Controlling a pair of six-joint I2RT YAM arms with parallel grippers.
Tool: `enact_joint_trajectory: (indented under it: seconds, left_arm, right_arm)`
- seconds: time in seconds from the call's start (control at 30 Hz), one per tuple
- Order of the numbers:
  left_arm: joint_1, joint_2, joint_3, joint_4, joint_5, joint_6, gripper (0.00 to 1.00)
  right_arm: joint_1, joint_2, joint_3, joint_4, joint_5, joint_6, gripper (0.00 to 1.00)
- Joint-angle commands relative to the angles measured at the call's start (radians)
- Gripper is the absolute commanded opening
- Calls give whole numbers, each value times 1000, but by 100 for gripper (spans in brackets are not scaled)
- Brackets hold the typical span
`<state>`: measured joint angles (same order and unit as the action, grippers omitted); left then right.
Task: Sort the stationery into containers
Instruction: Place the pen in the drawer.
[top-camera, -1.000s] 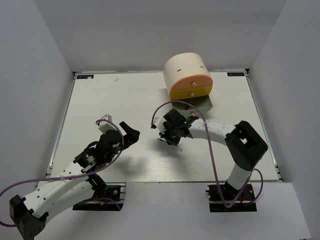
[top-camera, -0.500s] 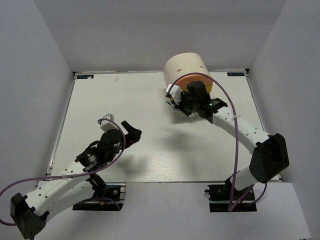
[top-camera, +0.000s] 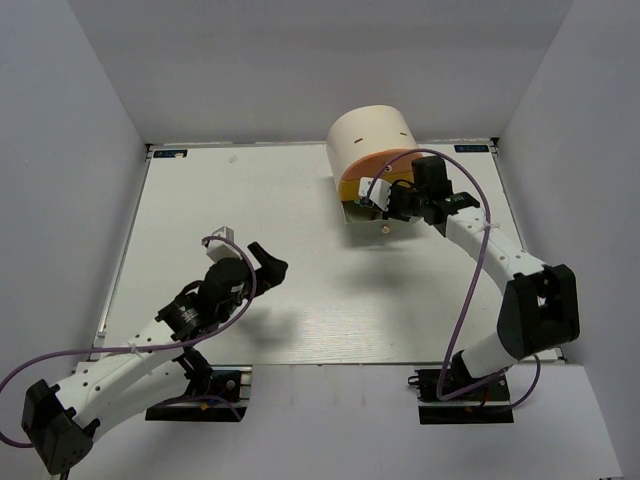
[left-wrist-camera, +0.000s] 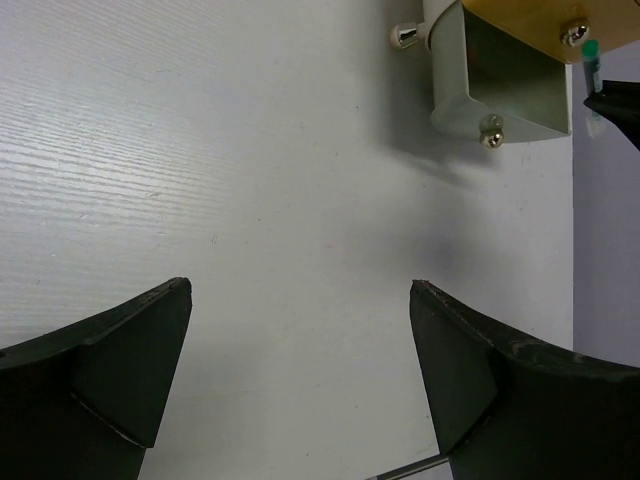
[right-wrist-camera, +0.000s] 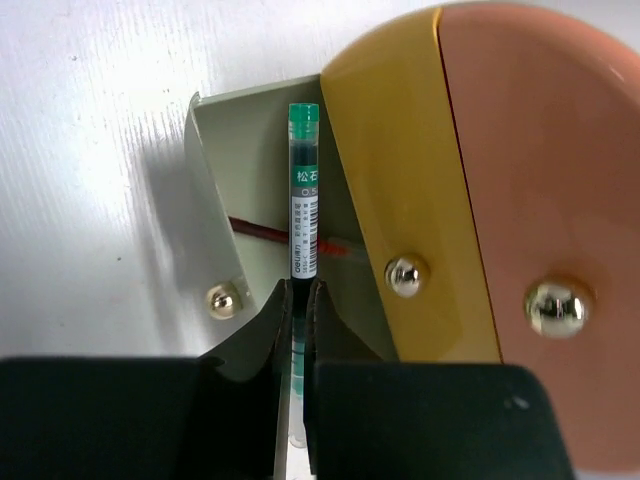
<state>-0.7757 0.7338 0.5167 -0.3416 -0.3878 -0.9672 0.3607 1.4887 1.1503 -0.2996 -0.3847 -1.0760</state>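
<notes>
Left gripper (top-camera: 264, 268) hovers over the white wood-grain table (top-camera: 250, 200) at lower left of the top view. Its wrist view shows the black fingers (left-wrist-camera: 120, 350) spread wide with nothing between them. It is well apart from the cream half-cylinder desk organiser (top-camera: 368, 135) at upper centre.

Further right, the right gripper (right-wrist-camera: 300, 295) is closed on a thin clear plastic pen with a green cap (right-wrist-camera: 303, 200), pinching the lower barrel so the capped end sticks out beyond the fingertips. It holds the pen over the pale green bottom drawer (right-wrist-camera: 225, 160), which is pulled out. A thin red pen (right-wrist-camera: 262, 231) lies slantwise inside, one end tucked under the shut yellow middle drawer (right-wrist-camera: 400, 180). The orange top drawer (right-wrist-camera: 520, 150) at far right is shut too.

The clear pen's long axis runs straight up the wrist frame, close beside the yellow front's edge and crossing above the red pen. The cap sits near the drawer's upper wall, so the pen seems barely to fit lengthwise. I judge that a release here should land it inside, if the cap clears that wall. The right arm is plainly the nearer one for this.
</notes>
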Motion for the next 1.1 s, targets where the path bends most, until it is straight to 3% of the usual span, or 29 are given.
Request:
enact_joint_trajectory:
  seconds: [0.0,0.13,0.27,0.47,0.53,0.57,0.67,0.7,0.83,0.93,1.07]
  left_arm:
    - [-2,-4,-6,24,13,15,100]
    - [-2,-14,-6,24,13,15,100]
    - [-2,-14,-15,24,13,15,100]
    - [-2,-14,-15,35,13,15,100]
    - [-2,7,-15,44,23,15,100]
    - [-2,7,-15,44,23,15,100]
    - [-2,29,-15,53,23,24,100]
    - [-2,29,-6,53,23,24,100]
    - [-2,29,-6,72,23,33,100]
    - [-2,29,-6,72,32,33,100]
    - [-2,29,-15,72,32,33,100]
  right_arm:
    - [-22,71,87,-39,-114,-144,0]
    - [-32,128,147,-77,-109,-196,0]
    - [-39,163,183,-115,-102,-188,26]
    - [-42,118,155,-111,-138,-162,40]
    - [-48,102,146,-114,-155,-147,40]
    - [-49,90,143,-119,-166,-136,38]
    - [-68,55,141,-145,-236,-142,3]
    - [-77,45,141,-212,-279,-166,0]
    - [-95,108,211,-552,-350,-377,0]
    - [-98,154,239,-627,-342,-430,0]
    - [-94,183,218,-578,-310,-425,0]
